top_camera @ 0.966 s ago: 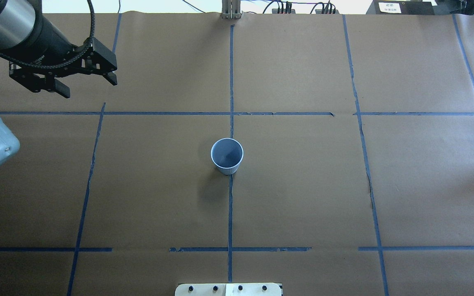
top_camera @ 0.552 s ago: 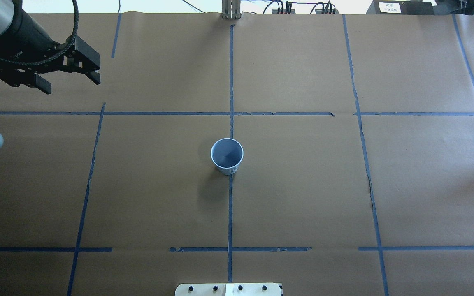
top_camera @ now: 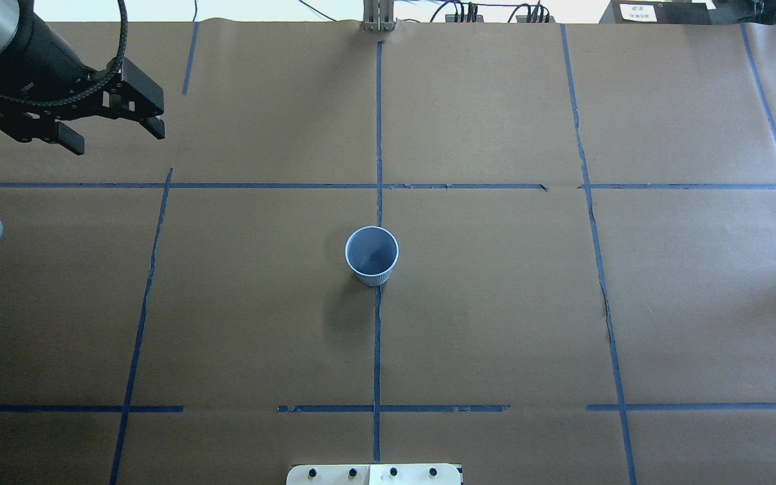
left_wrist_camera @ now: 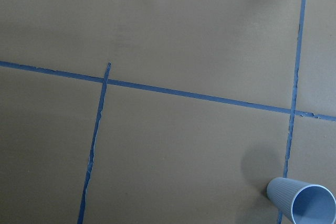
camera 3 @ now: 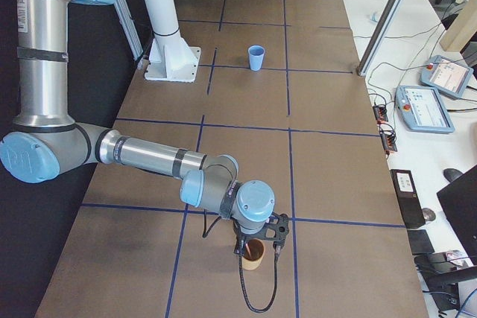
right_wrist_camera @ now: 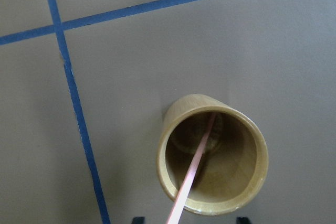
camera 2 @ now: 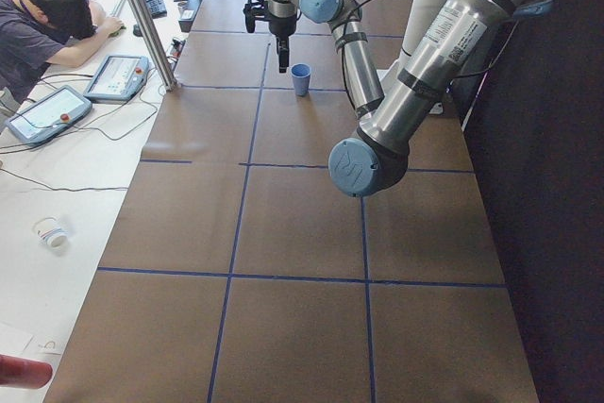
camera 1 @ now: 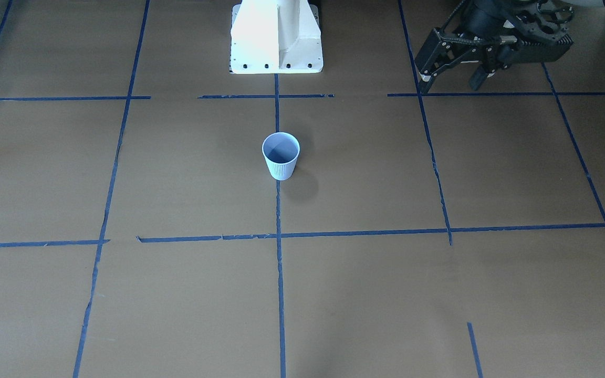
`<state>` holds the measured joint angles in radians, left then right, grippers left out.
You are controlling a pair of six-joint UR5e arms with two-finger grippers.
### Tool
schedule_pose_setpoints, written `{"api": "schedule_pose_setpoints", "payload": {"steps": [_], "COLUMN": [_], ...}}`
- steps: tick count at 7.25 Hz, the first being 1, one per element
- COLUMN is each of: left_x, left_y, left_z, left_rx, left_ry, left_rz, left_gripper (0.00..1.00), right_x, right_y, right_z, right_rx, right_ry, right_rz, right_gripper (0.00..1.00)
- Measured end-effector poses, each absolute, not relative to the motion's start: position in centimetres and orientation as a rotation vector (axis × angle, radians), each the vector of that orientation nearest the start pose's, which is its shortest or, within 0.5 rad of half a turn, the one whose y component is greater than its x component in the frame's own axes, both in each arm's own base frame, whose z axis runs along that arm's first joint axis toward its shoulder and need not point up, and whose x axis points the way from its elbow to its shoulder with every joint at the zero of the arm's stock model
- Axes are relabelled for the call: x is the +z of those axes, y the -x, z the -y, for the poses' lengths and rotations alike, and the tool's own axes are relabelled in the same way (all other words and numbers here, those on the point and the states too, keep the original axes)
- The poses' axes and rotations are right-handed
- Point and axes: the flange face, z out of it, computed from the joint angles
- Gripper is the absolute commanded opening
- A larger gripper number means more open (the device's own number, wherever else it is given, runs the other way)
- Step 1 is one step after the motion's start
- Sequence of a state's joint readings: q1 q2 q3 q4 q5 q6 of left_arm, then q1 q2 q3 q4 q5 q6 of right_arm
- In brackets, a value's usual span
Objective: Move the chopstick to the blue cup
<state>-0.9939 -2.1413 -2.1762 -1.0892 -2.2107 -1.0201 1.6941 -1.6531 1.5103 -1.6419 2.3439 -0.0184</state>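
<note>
The blue cup (top_camera: 372, 256) stands upright and empty at the table's middle; it also shows in the front view (camera 1: 280, 156) and at the lower right of the left wrist view (left_wrist_camera: 302, 203). One pale pink chopstick (right_wrist_camera: 197, 169) leans inside a tan wooden cup (right_wrist_camera: 212, 153), its top end rising between my right gripper's fingertips. My right gripper (right_wrist_camera: 189, 220) hovers right over that cup (camera 3: 253, 253) at the table's right end, half open and closing, with the stick between the tips. My left gripper (top_camera: 117, 140) is open and empty at the far left, well away from the blue cup.
The table is brown paper with blue tape lines. The white robot base plate (camera 1: 276, 37) sits at my edge of the table. An operator (camera 2: 47, 25) sits at a side bench with pendants beyond the far edge.
My left gripper has moved left and slightly toward the far edge, still open, then stopped. The blue cup has not moved.
</note>
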Motion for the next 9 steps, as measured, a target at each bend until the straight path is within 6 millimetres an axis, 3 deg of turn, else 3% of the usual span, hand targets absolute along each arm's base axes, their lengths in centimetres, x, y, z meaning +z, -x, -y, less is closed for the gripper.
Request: {"api": "schedule_pose_setpoints", "payload": {"steps": [9], "left_x": [14.98], "left_y": [-20.90], "left_z": [45.66], "left_rx": [-0.182], "left_ry": [-0.044], "left_rz": [-0.924], "left_gripper": [1.00], "right_x": [73.07], "right_y": [-11.00], "right_z": [42.15], "right_rx": [0.176], "right_ry": [0.160], "right_rz": [0.801], "right_gripper": [0.49]}}
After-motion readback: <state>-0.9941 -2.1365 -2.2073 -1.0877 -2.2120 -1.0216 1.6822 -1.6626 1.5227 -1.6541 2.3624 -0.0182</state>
